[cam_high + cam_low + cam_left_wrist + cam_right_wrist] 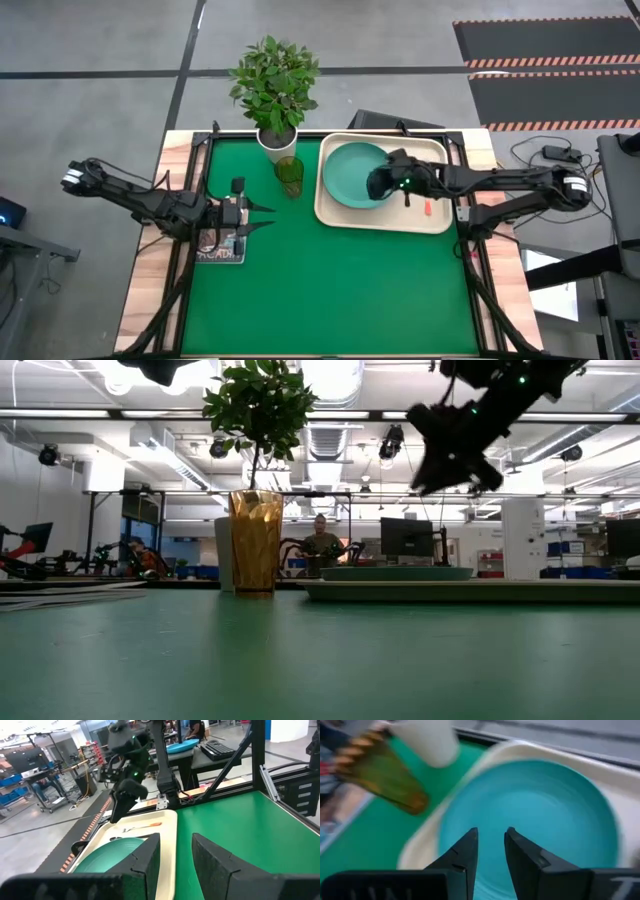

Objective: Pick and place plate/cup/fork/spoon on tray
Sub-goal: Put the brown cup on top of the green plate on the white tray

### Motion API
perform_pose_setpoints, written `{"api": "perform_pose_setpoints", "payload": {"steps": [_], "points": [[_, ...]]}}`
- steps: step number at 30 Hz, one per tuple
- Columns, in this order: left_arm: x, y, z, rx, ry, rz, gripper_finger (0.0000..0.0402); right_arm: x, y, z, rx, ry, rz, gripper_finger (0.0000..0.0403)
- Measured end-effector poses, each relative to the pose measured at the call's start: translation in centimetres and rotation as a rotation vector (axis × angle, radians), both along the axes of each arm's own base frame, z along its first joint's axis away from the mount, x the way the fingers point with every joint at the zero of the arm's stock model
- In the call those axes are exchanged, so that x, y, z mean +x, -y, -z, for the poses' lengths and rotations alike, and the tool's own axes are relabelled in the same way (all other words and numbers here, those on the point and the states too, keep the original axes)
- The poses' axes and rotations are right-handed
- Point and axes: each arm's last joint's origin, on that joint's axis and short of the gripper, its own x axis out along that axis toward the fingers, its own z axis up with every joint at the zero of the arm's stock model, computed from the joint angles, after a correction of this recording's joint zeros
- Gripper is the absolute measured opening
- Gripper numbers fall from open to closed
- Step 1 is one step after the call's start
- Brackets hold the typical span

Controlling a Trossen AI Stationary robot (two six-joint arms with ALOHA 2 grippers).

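Note:
The cream tray (437,222) lies at the far right of the green mat. The teal plate (349,170) lies in the tray's left half. The red-handled fork (427,208) lies in the tray right of the plate, with a thin dark shape (408,199) beside it that may be the spoon. The tinted cup (289,176) stands upright on the mat, left of the tray and just in front of the white plant pot. My right gripper (491,839) hovers open and empty above the plate (545,815). My left gripper (264,216) is open and empty at the mat's left.
A potted plant (275,85) stands at the far edge, right behind the cup. A printed card (220,246) lies under the left arm at the mat's left edge. Bare green mat (330,290) spreads over the near half. A person (320,545) sits in the room beyond the table.

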Motion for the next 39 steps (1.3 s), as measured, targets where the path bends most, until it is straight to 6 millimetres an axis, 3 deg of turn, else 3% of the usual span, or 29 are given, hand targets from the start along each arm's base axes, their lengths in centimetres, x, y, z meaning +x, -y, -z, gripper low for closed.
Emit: {"api": "perform_pose_setpoints", "payload": {"steps": [9, 23, 31, 39], "points": [[0.0, 0.0, 0.0, 0.0, 0.001, -0.003, 0.0095, 3.4, -0.6, -1.0, -0.068, 0.089, -0.118, 0.0096], [-0.8, -0.2, -0.4, -0.008, 0.017, -0.003, 0.0095, 13.0, 0.2, -3.8, -0.201, -0.005, -0.482, 0.0164], [-1.7, -0.5, -0.5, -0.041, 0.042, -0.004, 0.0095, 16.7, 0.4, -3.6, -0.31, -0.096, -0.695, 0.0187], [-1.8, -0.6, -0.3, -0.043, 0.045, -0.004, 0.0095, 19.0, 0.8, -2.7, -0.451, -0.149, -0.795, 0.0187]]}}
